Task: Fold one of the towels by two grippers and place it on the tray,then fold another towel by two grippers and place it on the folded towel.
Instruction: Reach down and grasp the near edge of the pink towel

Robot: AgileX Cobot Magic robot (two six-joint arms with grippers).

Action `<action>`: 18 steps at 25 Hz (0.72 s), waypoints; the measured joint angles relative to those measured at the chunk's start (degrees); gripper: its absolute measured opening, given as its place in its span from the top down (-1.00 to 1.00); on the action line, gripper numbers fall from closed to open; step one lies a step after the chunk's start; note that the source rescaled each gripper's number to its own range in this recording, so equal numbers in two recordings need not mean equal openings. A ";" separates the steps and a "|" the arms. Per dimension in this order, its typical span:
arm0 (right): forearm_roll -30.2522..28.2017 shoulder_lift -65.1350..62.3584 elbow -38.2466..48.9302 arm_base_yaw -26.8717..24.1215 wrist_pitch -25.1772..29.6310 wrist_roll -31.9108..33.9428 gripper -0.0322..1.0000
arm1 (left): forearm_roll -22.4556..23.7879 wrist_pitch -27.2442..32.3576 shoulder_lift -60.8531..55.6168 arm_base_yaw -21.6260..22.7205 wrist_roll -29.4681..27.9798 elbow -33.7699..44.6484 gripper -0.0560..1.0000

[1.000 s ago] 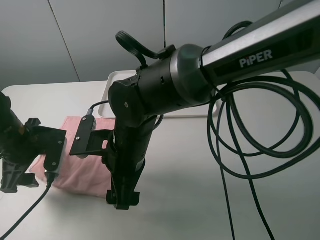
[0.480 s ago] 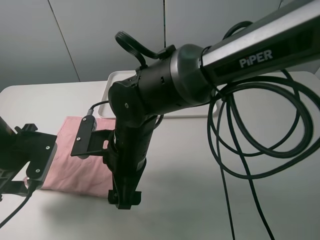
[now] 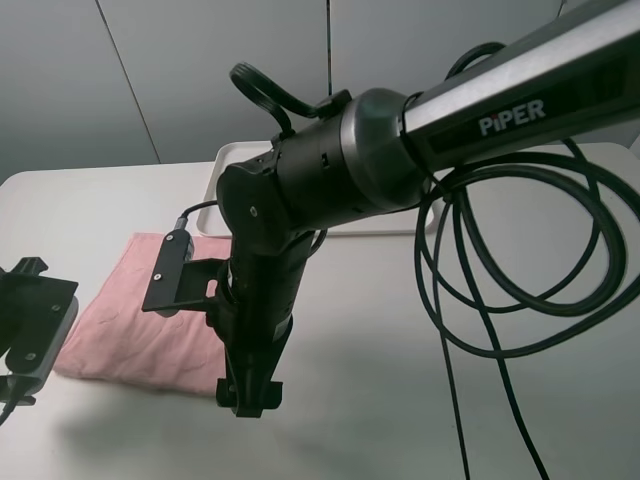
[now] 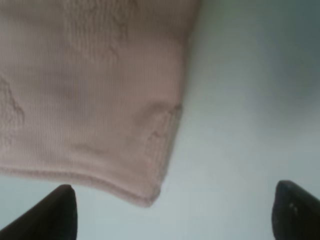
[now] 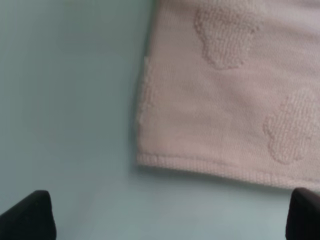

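You see a corner of the pink towel, hemmed, lying flat on the pale table. The right gripper has its dark fingertips spread wide, gripping nothing.

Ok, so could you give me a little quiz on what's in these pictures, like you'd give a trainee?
1. True or false: the pink towel lies on the white tray.
2. The left claw and the right claw are: A) both open and empty; B) both shut on the towel; C) one open, one shut.
3. Fill in: each wrist view shows one ____ of the pink towel.

Key:
1. False. It lies on the table, in front of the tray.
2. A.
3. Corner.
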 joint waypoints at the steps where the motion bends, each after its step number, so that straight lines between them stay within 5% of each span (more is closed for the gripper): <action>1: 0.00 0.00 0.00 0.00 -0.09 0.00 -1.00 | -0.55 0.00 0.11 0.00 1.13 0.00 -1.00; 18: 0.00 0.00 0.00 0.00 -2.37 0.00 -1.00 | 4.41 -4.11 7.24 0.12 1.38 0.00 -1.00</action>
